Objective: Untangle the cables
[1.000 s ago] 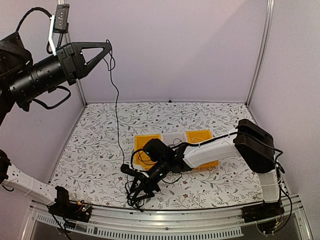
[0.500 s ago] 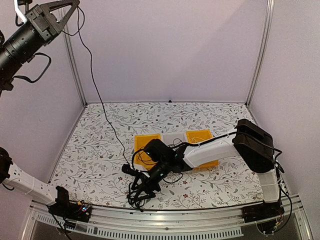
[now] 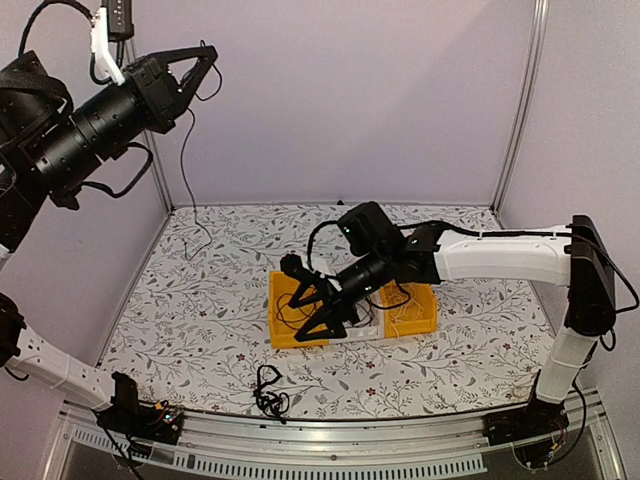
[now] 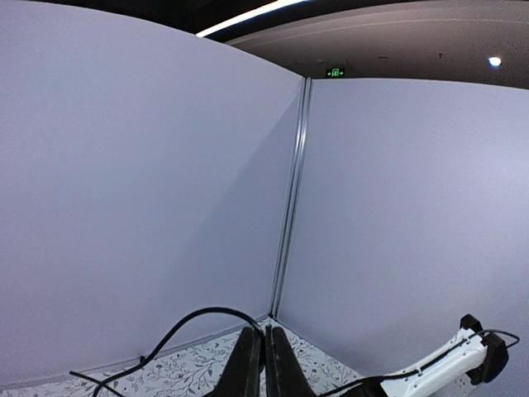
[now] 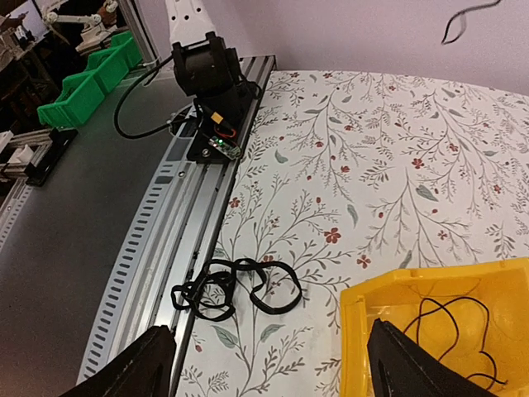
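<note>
**A:** Black cable (image 3: 182,160) hangs from our left hand (image 3: 203,68), which is high up and clamped on it. Its tail dangles above the table (image 3: 180,330). The tangle (image 3: 268,390) lies at the near edge.

**B:** On the left wrist, our fingers (image 4: 248,368) are pressed together.

**A:** On the right wrist, our right hand (image 5: 273,356) gapes wide, empty, beside the bin (image 5: 364,302).

**B:** We risk snagging the bin's cord (image 5: 450,327), or nudging the tangle off the edge.
</note>
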`<state>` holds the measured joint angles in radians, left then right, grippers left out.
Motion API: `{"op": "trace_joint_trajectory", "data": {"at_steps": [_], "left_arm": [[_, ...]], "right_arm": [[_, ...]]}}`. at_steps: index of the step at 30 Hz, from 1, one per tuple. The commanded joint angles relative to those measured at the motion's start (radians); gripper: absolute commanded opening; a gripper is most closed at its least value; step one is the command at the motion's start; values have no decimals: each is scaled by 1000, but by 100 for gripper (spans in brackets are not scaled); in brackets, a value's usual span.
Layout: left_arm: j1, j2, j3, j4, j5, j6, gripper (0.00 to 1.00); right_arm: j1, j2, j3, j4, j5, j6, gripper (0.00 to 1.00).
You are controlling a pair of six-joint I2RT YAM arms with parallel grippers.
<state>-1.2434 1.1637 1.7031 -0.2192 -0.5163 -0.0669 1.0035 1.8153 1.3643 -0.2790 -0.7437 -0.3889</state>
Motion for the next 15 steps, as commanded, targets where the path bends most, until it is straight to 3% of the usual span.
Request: {"op": "trace_joint_trajectory", "data": {"at_steps": [1, 15], "left_arm": [[-8, 0, -82, 63, -21, 14, 0], [3, 74, -161, 40, -38, 22, 0]], "right_arm": [[-83, -108, -22, -95, 13, -77, 85], [-387, -362, -277, -138, 43, -195, 86]]}}
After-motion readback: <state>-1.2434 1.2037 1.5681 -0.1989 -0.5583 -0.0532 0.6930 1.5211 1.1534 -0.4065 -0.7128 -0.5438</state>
